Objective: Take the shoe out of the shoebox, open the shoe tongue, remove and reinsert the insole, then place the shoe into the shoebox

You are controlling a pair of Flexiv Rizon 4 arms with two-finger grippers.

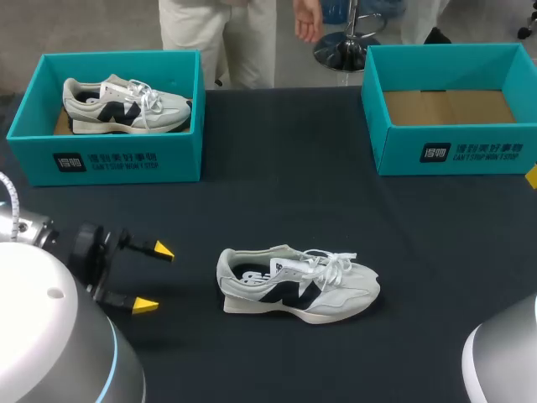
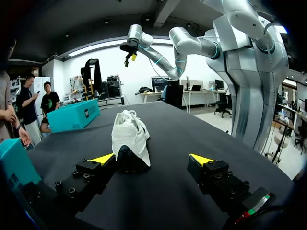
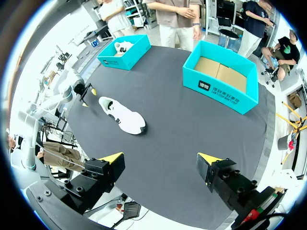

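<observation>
Two teal shoeboxes on the black tabletop [image 1: 277, 185], both at the far edge.

- Left shoebox [image 1: 109, 159]: lid off. It holds a second shoe [image 1: 126, 105], pale with a dark side mark and white laces, upright on its sole.
- Right shoebox [image 1: 453, 151]: lid off, brown cardboard floor showing.
- Labels: each front wall carries a small dark square patch with two lines of dark print beside it. Print not transcribed.

Shoe [image 1: 298, 285]: out of the box, upright on its sole on the near middle of the tabletop. Heel points toward the left arm and toe toward the right. Laces are tied loosely over the tongue. A dark emblem shows on the side, and printing on the insole at the heel opening is too small to read.

Left gripper [image 2: 152, 159]: low over the tabletop, fingers spread wide and holding nothing. The shoe's heel sits just ahead of it, nearer one finger; the head view shows a gap.

Right gripper [image 3: 160, 158]: raised high above the tabletop and looking down on it, fingers spread wide and holding nothing, well apart from the shoe.
</observation>
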